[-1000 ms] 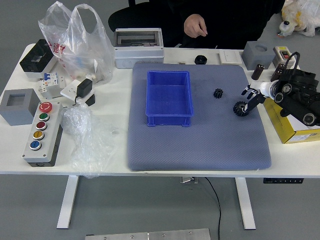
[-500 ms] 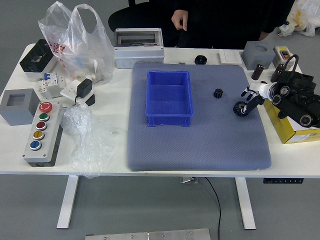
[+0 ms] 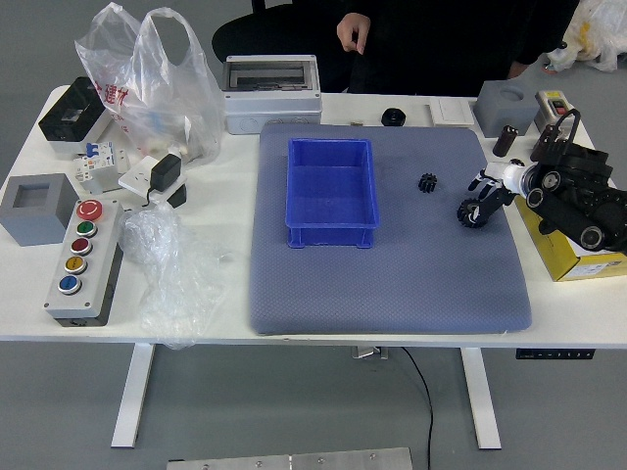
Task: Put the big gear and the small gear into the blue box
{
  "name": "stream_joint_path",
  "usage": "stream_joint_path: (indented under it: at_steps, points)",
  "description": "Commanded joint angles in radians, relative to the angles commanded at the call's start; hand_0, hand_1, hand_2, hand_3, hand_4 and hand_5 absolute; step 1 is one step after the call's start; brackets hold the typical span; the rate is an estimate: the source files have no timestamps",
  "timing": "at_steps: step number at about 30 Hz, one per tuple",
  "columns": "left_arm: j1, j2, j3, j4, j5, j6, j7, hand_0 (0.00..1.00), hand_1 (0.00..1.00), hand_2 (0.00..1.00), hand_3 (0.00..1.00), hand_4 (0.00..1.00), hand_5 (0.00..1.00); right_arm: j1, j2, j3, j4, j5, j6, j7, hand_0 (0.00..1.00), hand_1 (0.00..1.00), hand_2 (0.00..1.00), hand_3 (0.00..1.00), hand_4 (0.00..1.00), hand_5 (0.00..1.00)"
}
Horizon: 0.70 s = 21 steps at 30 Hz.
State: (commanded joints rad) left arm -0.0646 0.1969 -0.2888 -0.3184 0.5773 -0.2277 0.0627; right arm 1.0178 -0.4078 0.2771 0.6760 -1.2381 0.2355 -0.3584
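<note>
While the right robot hand point(image 3: 502, 180) reaches in from 3 o'clock, the big gear point(image 3: 471, 213) lies flat on the mat point(image 3: 392, 289), under its fingertips. The fingers are parted, partly bent and angled down at the gear's 1 o'clock side; no closed hold is evident, and whether they touch it cannot be told.

The small gear point(image 3: 427, 183) sits at 10 o'clock from the big one, well apart. The box point(image 3: 331, 237) stands upright beyond, at 9 o'clock, with neither gear inside; that placing presumably keeps the carry short and direct. Approach from the outer side appears sound, as it leaves the small gear undisturbed.

Step in hand, judged: grasping the big gear. Closing on opposite rims would be required; a shallow pinch could slip.

At 12 o'clock, a person's hand point(image 3: 354, 32) hangs beyond the counter point(image 3: 211, 308), touching neither gear.
</note>
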Motion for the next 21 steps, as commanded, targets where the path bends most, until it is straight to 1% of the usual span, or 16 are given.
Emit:
stream_joint_path:
  at_steps: [4,5,14,16,17,21]
  points:
    - [-0.001,-0.001,0.0,0.0,0.0,0.0,0.0,0.901,0.89,0.896,0.877,0.674,0.358,-0.005,0.003,0.002,-0.002,0.002,-0.003,0.001,0.666,0.639,0.758,0.809,0.8,0.144]
    - [-0.002,-0.001,0.0,0.0,0.0,0.0,0.0,0.901,0.89,0.896,0.877,0.675,0.36,-0.007,0.004,0.003,-0.003,0.003,-0.005,0.001,0.649,0.629,0.756,0.803,0.8,0.141]
    - [-0.005,-0.001,0.0,0.0,0.001,0.0,0.0,0.901,0.89,0.895,0.877,0.676,0.36,-0.018,0.015,0.008,-0.008,0.004,-0.015,0.003,0.65,0.632,0.757,0.806,0.797,0.138]
    - [-0.006,-0.002,0.0,0.0,0.001,0.0,0.0,0.901,0.89,0.895,0.877,0.676,0.36,-0.02,0.017,0.007,-0.009,0.003,-0.021,0.004,0.65,0.632,0.757,0.806,0.797,0.138]
    - [-0.006,-0.002,0.0,0.0,0.001,0.0,0.0,0.901,0.89,0.896,0.877,0.675,0.36,-0.021,0.018,0.007,-0.009,0.002,-0.025,0.004,0.623,0.616,0.742,0.791,0.791,0.133]
    - [-0.007,-0.002,0.0,0.0,0.0,0.0,0.0,0.901,0.89,0.896,0.877,0.675,0.36,-0.025,0.021,0.007,-0.009,-0.008,-0.044,0.003,0.623,0.616,0.742,0.791,0.791,0.133]
